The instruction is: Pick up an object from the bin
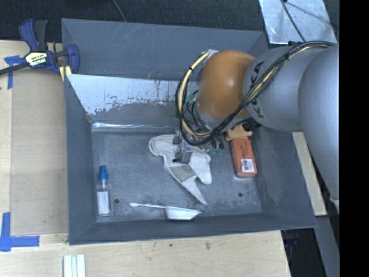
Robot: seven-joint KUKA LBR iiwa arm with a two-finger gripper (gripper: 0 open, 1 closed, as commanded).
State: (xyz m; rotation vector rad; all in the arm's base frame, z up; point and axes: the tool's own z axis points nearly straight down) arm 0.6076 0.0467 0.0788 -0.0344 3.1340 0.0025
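The arm (291, 91) reaches into the grey metal bin (167, 45) from the right, its wrist under a rounded orange cover (222, 85) with cables (185, 94) looped round it. Below that cover the fingers (184, 153) are down at the middle of the bin's floor, right on a white crumpled sheet (199, 167) that may be cloth or paper. The sheet spreads out from under them: a bunched lobe to the left, a broader fold to the lower right, and a narrow tail running toward the near wall. Whether the fingers stand wide or narrow cannot be told, since the wrist and the folds hide them, nor whether any of the sheet is between them. Just right of the sheet, apart from it, lies an orange oblong packet (243, 157) with a white label. A white plastic spoon (173, 212) lies along the near wall, close to the sheet's tail. A small clear bottle (102, 190) with a blue cap lies well apart, in the near left corner
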